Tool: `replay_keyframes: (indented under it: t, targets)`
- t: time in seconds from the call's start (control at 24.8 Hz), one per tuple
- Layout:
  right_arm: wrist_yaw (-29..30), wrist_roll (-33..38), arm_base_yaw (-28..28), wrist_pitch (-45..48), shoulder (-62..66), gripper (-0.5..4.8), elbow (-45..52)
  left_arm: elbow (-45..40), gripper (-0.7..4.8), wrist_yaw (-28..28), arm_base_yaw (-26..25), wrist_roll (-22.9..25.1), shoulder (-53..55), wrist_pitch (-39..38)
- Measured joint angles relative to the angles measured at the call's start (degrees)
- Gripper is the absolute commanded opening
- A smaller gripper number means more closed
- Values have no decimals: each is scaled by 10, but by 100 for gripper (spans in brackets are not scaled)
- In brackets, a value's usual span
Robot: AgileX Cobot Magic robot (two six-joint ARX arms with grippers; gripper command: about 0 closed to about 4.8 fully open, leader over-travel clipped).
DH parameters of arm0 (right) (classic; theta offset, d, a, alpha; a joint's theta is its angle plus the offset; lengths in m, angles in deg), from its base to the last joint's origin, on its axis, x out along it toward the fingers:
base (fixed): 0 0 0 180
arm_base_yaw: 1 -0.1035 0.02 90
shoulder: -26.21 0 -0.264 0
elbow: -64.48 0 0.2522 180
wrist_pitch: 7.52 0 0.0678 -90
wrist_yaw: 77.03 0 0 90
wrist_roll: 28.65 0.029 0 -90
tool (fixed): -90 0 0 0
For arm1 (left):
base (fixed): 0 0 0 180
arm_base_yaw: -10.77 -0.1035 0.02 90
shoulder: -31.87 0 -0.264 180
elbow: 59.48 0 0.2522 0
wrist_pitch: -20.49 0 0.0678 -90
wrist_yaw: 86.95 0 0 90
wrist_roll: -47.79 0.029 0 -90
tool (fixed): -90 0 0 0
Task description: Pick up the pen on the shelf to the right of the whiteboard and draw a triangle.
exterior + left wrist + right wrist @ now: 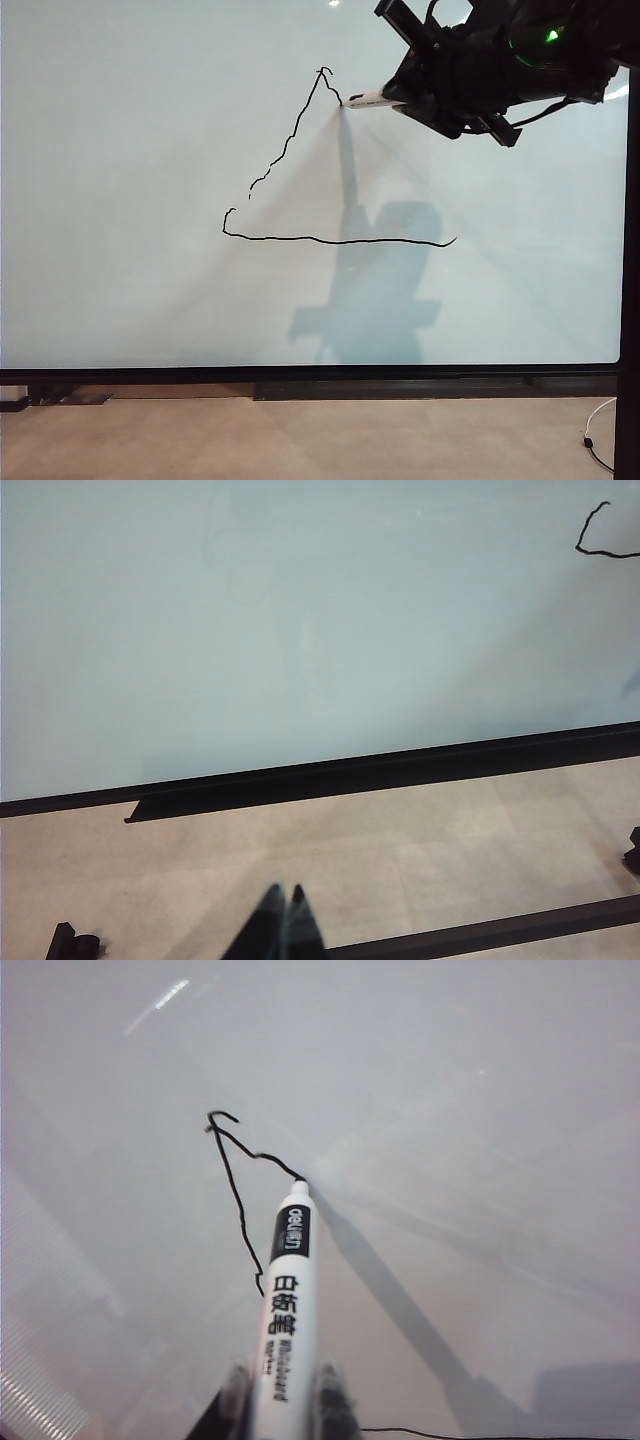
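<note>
The whiteboard point(130, 200), a glossy white panel in a thin black frame, fills most of the exterior view; below its lower edge lies a pale tiled floor point(300, 440), and a white cable point(595, 435) trails at the floor's right. A grey shadow of the arm falls on the board's lower centre. On the board stands the triangle point(300, 239), an incomplete black outline: a wobbly base line, a broken left side rising to an apex, and a short stroke descending right from the apex. The right gripper point(405, 98), black, reaches in from the upper right of the exterior view and is clamped on the pen point(285, 1310); the white barrel passes between its two fingers point(335, 1405) and projects well beyond them, its tip touching the board at the end of the short right-hand stroke. The left gripper point(283, 920) hangs low over the floor, apart from the board, fingertips pressed together, holding nothing.
</note>
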Motion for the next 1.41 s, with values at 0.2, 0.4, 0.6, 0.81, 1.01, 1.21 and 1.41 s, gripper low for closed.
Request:
replay_keyframes:
  t: [0.2,0.4,0.6,0.81,1.01,1.21,1.41]
  targets:
    - [3,-4,16,12,0,-6,19,0,-5,0,0,0,0,0]
    - [23,-10,35,22,0,-6,32,0,-5,0,0,0,0,0]
    - [54,-19,52,25,0,-6,32,0,-5,0,0,0,0,0]
    - [80,-19,71,53,10,-6,41,0,-5,0,0,0,0,0]
    - [78,-16,80,79,16,-6,58,0,-5,0,0,0,0,0]
    - [82,-13,90,87,20,-6,67,0,-5,0,0,0,0,0]
    - [92,-4,96,115,44,-6,68,0,-5,0,0,0,0,0]
